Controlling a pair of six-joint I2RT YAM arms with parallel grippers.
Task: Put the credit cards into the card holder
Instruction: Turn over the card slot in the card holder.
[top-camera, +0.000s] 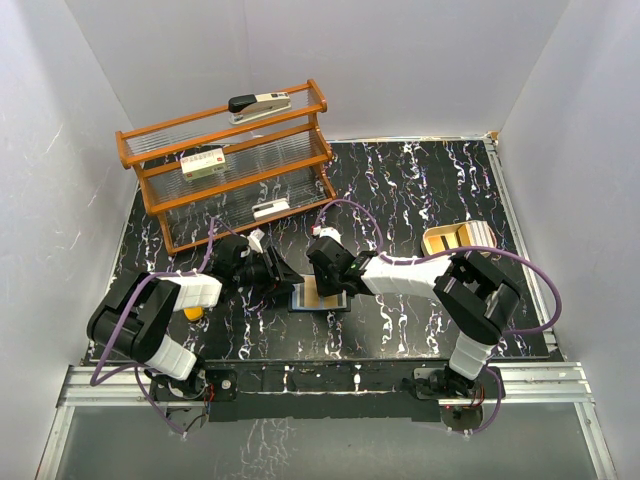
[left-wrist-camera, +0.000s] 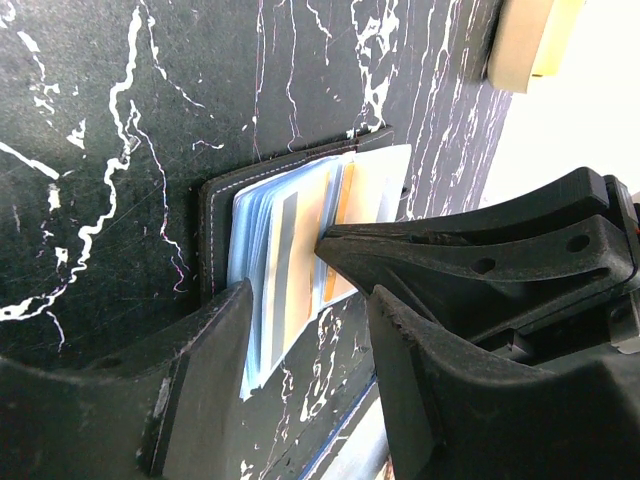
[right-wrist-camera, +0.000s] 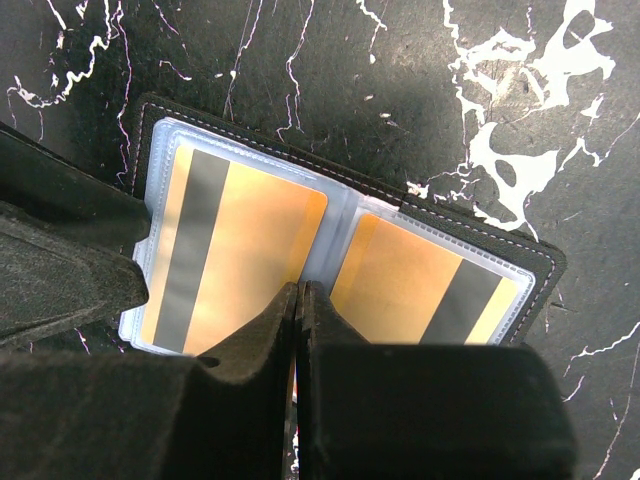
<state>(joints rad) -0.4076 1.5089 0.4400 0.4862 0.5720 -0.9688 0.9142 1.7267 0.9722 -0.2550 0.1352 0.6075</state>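
The card holder (right-wrist-camera: 455, 222) lies open and flat on the black marbled table; it also shows in the top view (top-camera: 322, 296) and the left wrist view (left-wrist-camera: 214, 228). Two orange credit cards with dark stripes sit in its clear pockets, one on the left (right-wrist-camera: 250, 250) and one on the right (right-wrist-camera: 410, 285). My right gripper (right-wrist-camera: 301, 290) is shut, its tips over the fold between the two cards. My left gripper (left-wrist-camera: 310, 325) is open at the holder's left edge, one finger (left-wrist-camera: 215, 350) by the clear sleeves (left-wrist-camera: 262, 250). The right gripper's black fingers (left-wrist-camera: 470, 250) cross the left wrist view.
A wooden shelf rack (top-camera: 235, 165) stands at the back left with a stapler (top-camera: 260, 105) on top and small items on its shelves. A tan tray (top-camera: 458, 240) sits at the right. A small orange block (top-camera: 193, 313) lies by the left arm.
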